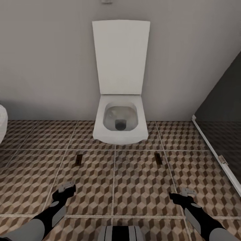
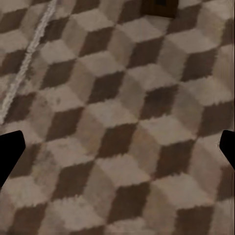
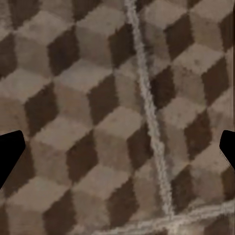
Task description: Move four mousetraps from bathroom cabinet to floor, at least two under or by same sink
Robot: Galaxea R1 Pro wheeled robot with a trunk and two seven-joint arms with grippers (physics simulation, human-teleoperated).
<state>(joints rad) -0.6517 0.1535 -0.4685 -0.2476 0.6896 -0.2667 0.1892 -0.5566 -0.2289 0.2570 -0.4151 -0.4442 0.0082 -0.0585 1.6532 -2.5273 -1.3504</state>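
On the bathroom floor [image 1: 140, 187], right in front of the white toilet [image 1: 120, 129], two mousetraps lay flat, one [image 1: 79, 159] to the left and one [image 1: 158, 158] to the right, well apart, w/ a grout line between them. You had both arms low and fwd: left gripper [image 1: 68, 188] near the left trap but short of it, right gripper [image 1: 187, 194] short of the right trap and a bit outboard. Both sets of fingers were spread wide w/ nothing between them; in each wrist view the dark tips sat at opposite edges over bare cube-pattern tile. Left wrist cam caught a dark-brown corner of the left trap [image 2: 160, 7] ahead of the fingers. No cabinet or other traps showed. A bit of white fixture [image 1: 2, 122] sat far left, off to the left of these two, glass partition [image 1: 217, 110] at right; whether that fixture is a sink can't be told from this spot. Likely you held the fingers open and low either to pick the traps up again or bc they'd been set down.
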